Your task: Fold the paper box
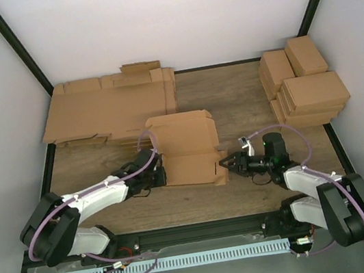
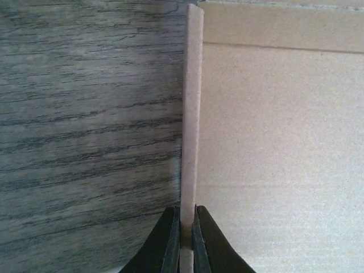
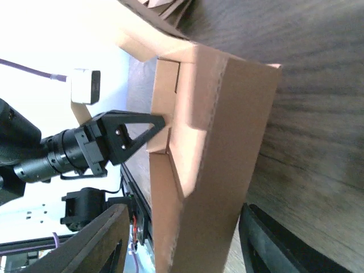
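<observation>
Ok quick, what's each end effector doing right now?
Left end effector: closed, pinching an upright wall of the paper box.
Right end effector: open, straddling the box's end, not gripping.

It was a robot lab cell: white panels (image 1: 170,20) and black struts (image 1: 17,45) enclosed a wood table (image 1: 230,91) with bolted arms (image 1: 101,193).

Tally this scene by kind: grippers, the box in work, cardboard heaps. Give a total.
Grippers: 2 (left gripper, right gripper)
Paper box being folded: 1
Cardboard heaps: 2 (flat sheets, finished boxes)
Total: 5
</observation>
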### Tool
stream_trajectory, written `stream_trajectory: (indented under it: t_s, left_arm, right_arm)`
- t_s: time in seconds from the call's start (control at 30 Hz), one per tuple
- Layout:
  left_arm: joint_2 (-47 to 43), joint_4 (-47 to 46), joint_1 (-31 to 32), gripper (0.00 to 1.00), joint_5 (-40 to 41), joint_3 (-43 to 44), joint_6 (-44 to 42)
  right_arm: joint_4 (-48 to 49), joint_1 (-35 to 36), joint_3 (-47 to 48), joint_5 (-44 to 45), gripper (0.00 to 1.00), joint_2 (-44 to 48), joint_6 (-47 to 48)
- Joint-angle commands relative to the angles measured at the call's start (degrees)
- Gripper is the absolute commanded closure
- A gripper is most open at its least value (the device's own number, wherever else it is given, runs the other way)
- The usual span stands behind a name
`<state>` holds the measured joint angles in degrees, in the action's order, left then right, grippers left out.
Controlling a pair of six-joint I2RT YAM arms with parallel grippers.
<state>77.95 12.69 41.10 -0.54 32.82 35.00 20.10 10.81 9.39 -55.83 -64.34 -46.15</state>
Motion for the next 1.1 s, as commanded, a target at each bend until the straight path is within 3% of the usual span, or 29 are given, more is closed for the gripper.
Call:
stream_trajectory:
  t_s: [0.0, 0.13, 0.43, 0.77, 1.07]
  left_arm:
    - [-0.94, 2.54, 3.48, 0.96, 8.18, 3.01, 1.52]
    - [0.40, 7.36, 7.44, 0.96, 16.05, 6.56, 3.10]
    - [3.48, 13.99, 14.49, 0.96, 27.56, 13.54, 7.01]
    - [8.59, 16.05, 18.41, 0.96, 29.82, 18.78, 10.48]
    - [12.68, 16.37, 19.06, 0.96, 29.12, 21.06, 12.37]
  right_arm:
    - [-7.83, 2.80, 6.73, 3.67, 0.48, -0.50, 4.97]
    - [-13.59, 6.43, 10.18, 9.16, 0.54, -1.85, 7.00]
    - [-21.93, 13.08, 15.15, 26.66, 0.54, -6.01, 9.16]
    - [-27.43, 21.39, 21.40, 44.32, 0.52, -13.44, 7.24]
    - [-27.96, 24.52, 23.40, 49.11, 0.51, -16.17, 6.39]
